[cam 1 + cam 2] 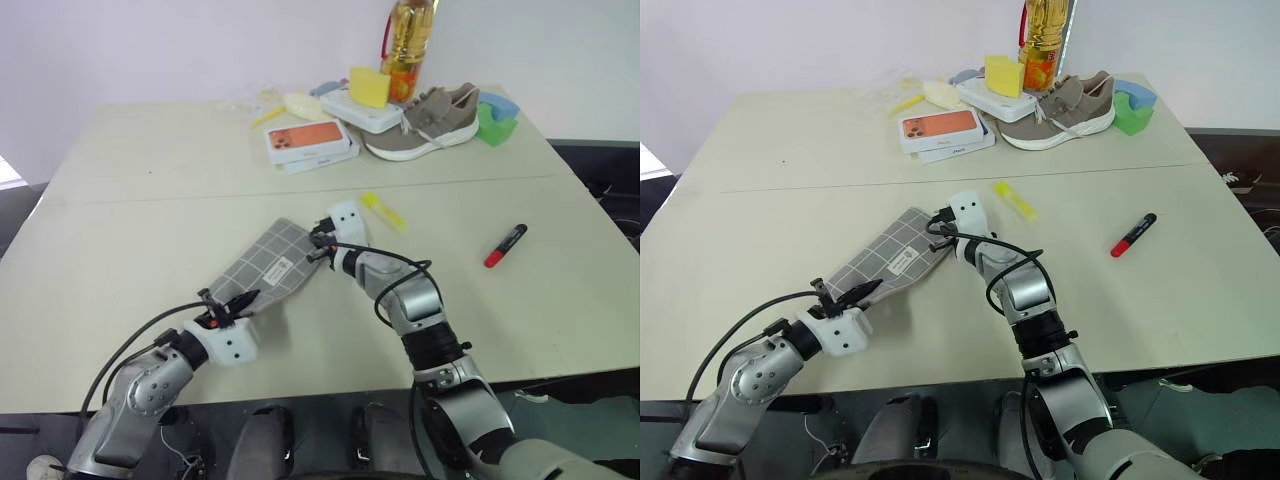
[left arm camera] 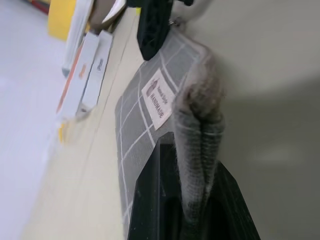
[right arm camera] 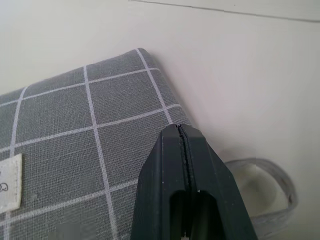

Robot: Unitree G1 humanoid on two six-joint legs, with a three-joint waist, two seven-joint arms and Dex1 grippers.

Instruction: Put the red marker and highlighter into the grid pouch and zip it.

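Grey grid pouch (image 1: pixel 268 262) pinched at its near end by my left gripper (image 1: pixel 232 302) | right gripper (image 3: pixel 186 150) jaws pressed together at far end | step: opening zipper, I reckon | next: grab ring pull; red marker (image 1: pixel 505 245), highlighter (image 1: pixel 384 211) loose on surface (image 1: pixel 150 170)

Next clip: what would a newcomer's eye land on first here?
Both hands meet on the grid pouch at the table's near middle: the left hand is shut on its near end, pinching the fabric, and the right hand is shut at its far end. To the right, the highlighter and the red marker lie loose on the table, outside the pouch.
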